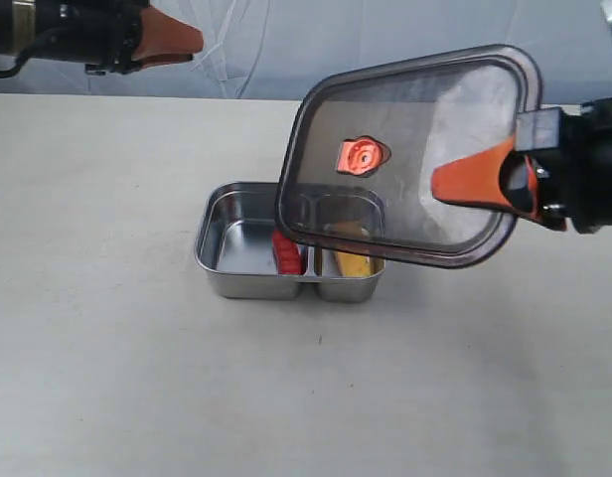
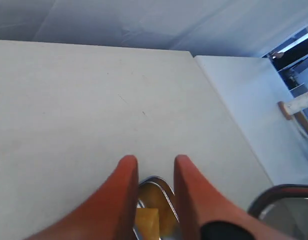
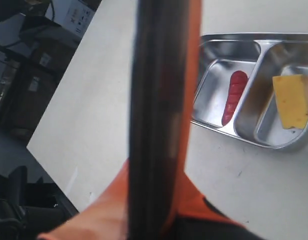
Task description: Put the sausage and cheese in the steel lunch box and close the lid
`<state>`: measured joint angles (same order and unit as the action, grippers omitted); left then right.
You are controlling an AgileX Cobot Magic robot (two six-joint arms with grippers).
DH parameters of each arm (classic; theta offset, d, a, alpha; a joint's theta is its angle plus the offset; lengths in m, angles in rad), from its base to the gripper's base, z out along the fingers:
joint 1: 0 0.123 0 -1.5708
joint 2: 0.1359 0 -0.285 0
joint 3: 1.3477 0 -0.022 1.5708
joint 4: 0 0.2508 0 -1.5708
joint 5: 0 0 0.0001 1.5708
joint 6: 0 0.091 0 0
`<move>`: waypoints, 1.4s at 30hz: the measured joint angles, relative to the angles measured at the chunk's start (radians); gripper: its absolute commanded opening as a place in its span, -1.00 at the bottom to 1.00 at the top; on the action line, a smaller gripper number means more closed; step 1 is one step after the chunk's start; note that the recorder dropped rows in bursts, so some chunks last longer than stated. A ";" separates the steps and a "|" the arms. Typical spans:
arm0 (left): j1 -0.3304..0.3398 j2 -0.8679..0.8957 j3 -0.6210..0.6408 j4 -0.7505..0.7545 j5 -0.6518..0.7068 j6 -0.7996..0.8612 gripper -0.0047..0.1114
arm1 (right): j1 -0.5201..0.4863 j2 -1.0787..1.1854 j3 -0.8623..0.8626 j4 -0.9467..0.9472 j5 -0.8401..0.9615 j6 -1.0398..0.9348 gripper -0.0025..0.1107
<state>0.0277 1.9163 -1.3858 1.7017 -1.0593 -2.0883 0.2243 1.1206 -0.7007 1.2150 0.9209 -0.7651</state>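
Right claw (image 1: 453, 185), reaching in from the right edge of the exterior frame, is clamped on the dark smoky translucent rectangular plastic lid (image 1: 415, 119). One orange finger lies across the lid's face. In the right wrist view the lid (image 3: 154, 100) shows edge-on as a dark band pinched between the orange fingers. The lid hangs tilted in the upper right of the exterior frame, with its small orange round valve tab (image 1: 361, 156) facing the camera. Its lower left corner overlaps the shiny rectangular steel lunch box (image 1: 211, 248); whether they touch I cannot tell.

The box sits on the pale surface (image 1: 107, 358) at frame centre. A small glossy red ribbed sausage (image 1: 286, 254) lies in the larger compartment, against the divider. A yellow wedge of cheese (image 1: 352, 262) lies in the smaller one.

Left claw (image 2: 155, 167), at the exterior frame's upper left, is raised with its orange fingers parted and nothing between them.
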 measured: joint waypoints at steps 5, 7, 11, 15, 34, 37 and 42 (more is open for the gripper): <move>0.079 0.000 0.061 -0.048 -0.082 0.000 -0.32 | 0.000 0.262 -0.108 0.023 0.106 -0.099 -0.97; 0.080 0.000 0.085 -0.050 -0.102 0.000 -0.32 | 0.000 0.351 -0.176 0.028 0.170 -0.123 -0.97; 0.080 -0.002 0.136 -0.054 -0.144 0.000 -0.32 | 0.000 0.507 -0.323 0.039 0.274 -0.152 -0.97; 0.080 -0.002 0.184 -0.076 -0.153 0.000 -0.32 | -0.011 0.625 -0.393 0.069 0.287 -0.161 -0.97; 0.080 -0.002 0.219 -0.130 -0.155 -0.002 -0.32 | 0.024 0.829 -0.396 0.245 0.284 -0.229 -0.97; 0.080 -0.002 0.219 -0.130 -0.155 -0.002 -0.32 | 0.031 0.857 -0.396 0.248 0.284 -0.229 -0.97; 0.080 -0.002 0.219 -0.130 -0.155 -0.002 -0.32 | 0.033 0.896 -0.396 0.252 0.286 -0.231 -0.97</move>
<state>0.1073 1.9148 -1.1671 1.5714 -1.2147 -2.0898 0.2575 2.0165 -1.0965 1.4666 1.2068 -0.9958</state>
